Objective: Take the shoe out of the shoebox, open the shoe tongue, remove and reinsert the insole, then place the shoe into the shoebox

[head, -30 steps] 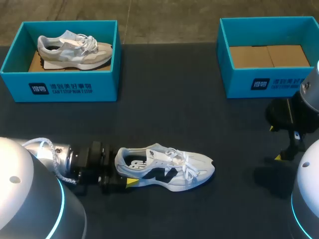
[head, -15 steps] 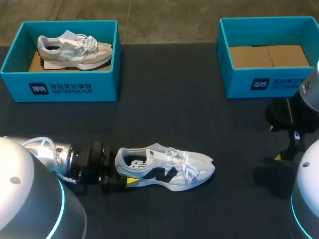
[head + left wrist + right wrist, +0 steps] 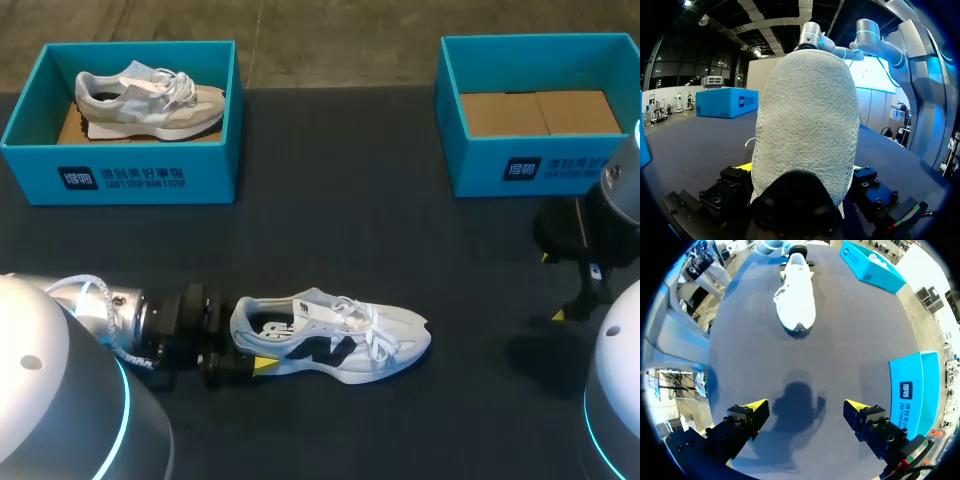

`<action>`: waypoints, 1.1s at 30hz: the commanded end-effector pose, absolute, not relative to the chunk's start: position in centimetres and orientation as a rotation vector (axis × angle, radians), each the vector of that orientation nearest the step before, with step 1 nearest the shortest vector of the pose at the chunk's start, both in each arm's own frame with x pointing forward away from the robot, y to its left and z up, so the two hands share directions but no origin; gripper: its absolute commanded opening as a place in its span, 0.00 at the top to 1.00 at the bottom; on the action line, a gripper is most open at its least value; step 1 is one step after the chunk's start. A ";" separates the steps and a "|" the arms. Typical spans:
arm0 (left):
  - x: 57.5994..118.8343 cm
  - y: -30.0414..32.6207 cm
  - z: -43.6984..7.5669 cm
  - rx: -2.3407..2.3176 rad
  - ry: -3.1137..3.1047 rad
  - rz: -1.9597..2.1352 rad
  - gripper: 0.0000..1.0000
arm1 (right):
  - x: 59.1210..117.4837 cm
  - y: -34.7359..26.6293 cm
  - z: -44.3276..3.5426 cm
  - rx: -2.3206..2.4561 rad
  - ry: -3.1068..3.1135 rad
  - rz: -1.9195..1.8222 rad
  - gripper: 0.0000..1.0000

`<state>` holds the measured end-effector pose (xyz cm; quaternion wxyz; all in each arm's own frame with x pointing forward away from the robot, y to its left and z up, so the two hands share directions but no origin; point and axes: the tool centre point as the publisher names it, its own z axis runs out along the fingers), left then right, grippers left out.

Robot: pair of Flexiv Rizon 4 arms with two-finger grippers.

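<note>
Head view: shoe [image 3: 330, 338] on dark table [image 3: 340, 220]

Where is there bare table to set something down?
Free: the wide strip between the left box and right box, down to the white shoe; also between its toe and the right tool. Crowded: the heel, gripped by the left tool.

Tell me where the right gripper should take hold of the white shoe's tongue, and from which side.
Probably best to pinch the tongue at its free upper edge, coming down from above on the toe side. The white shoe stands on its sole, opening up, toe toward the open right gripper. The left gripper clamps the heel, blocking that end.
</note>
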<state>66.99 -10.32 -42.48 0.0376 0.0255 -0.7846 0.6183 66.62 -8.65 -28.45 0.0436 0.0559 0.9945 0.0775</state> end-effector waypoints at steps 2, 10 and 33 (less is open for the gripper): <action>66.9 -10.2 -43.1 0.080 -2.410 1.894 1.00 | 67.2 -5.3 -27.4 0.249 3.047 0.161 0.00; 66.9 -10.2 -43.1 0.080 -2.410 1.894 1.00 | 67.0 -2.5 -26.8 0.916 2.988 -0.157 0.00; 66.9 -10.2 -43.1 0.080 -2.410 1.894 1.00 | 65.6 1.3 -26.2 1.513 2.640 -0.066 0.00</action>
